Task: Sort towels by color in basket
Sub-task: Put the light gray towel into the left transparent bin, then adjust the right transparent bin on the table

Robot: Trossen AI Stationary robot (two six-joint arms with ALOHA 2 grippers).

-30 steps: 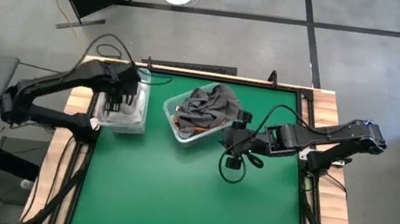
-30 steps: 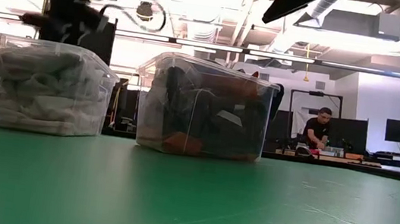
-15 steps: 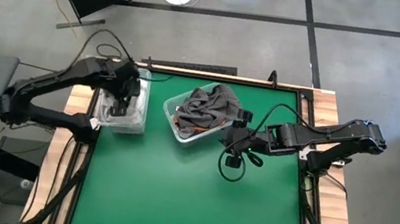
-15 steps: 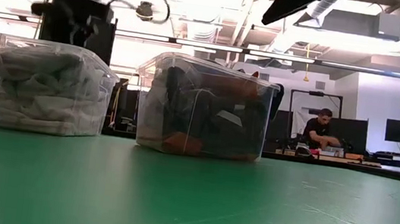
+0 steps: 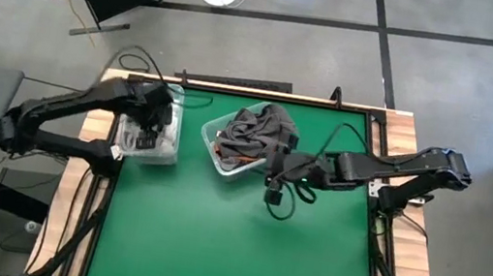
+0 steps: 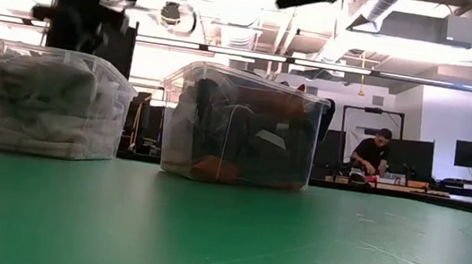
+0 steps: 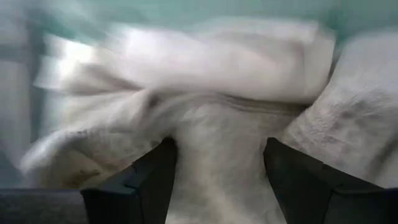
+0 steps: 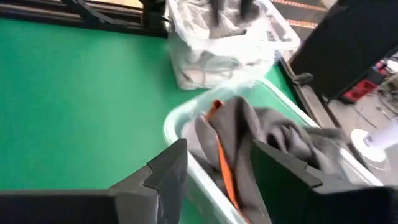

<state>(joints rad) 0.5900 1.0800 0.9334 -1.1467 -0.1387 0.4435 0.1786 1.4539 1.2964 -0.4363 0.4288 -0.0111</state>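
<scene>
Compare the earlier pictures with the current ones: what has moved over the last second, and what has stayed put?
The right gripper has swung left, toward the bin of dark towels, its fingers open and empty. The left gripper has shifted slightly over the bin of white towels, open above the cloth and holding nothing. Both bins and their towels stayed where they were on the green table.

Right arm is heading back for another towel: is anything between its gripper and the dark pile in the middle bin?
Nothing visible. The right gripper is open, empty, beside the lidless bin. The grey towel is heaped above its rim, with a rust-orange towel showing beneath.
</scene>
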